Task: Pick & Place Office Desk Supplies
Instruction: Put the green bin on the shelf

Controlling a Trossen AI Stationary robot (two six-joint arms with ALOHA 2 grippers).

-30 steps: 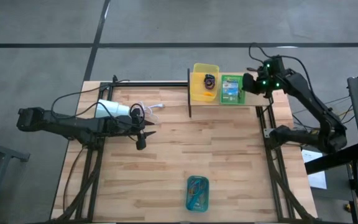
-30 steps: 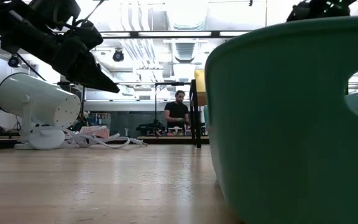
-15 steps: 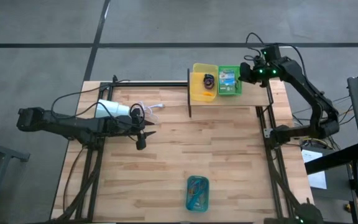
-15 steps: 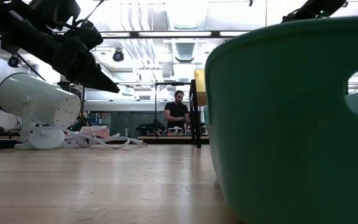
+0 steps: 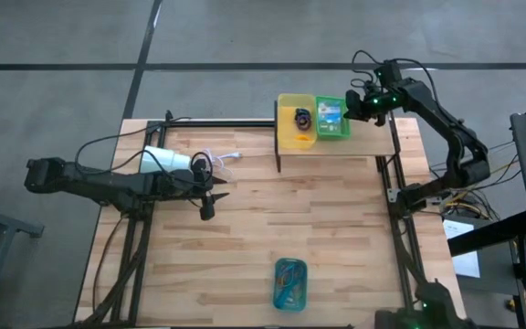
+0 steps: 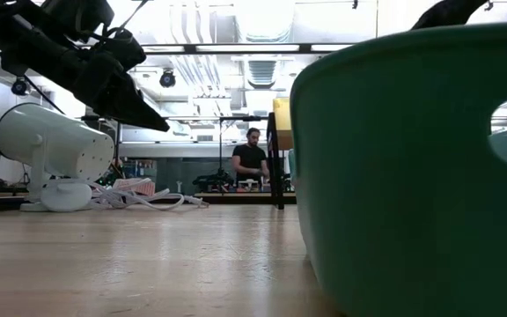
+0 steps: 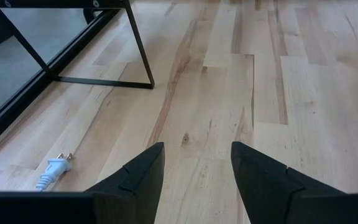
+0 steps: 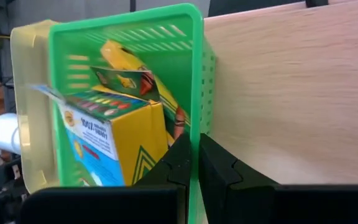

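A green tray (image 5: 332, 117) with yellow-and-green crayon boxes (image 8: 117, 137) stands on the raised wooden shelf (image 5: 373, 137) at the far right, close beside a yellow tray (image 5: 296, 123) that holds a dark loop. My right gripper (image 5: 354, 104) is shut on the green tray. A teal tray (image 5: 290, 283) with thin coloured loops sits near the table's front edge. At the table's left, my left gripper (image 5: 210, 206) hangs open above bare wood beside the white lamp (image 5: 166, 160). My right gripper pinches the green tray's perforated side wall (image 8: 195, 112), the one facing the table's right edge, at its rim. One finger (image 8: 178, 158) is inside the tray and one (image 8: 216, 165) outside. The fingers slant down from the table's right.
The shelf's dark frame (image 5: 278, 151) stands upright at the table's far middle. The lamp's white cord and plug (image 7: 53, 168) lie near my left gripper. A person (image 6: 252, 158) stands in the room beyond the table. Bare wood lies between the lamp and the teal tray.
My right gripper has moved toward the table's left and far edge along the shelf, still shut on the green tray. The tray has gone with it and now stands against the yellow tray.
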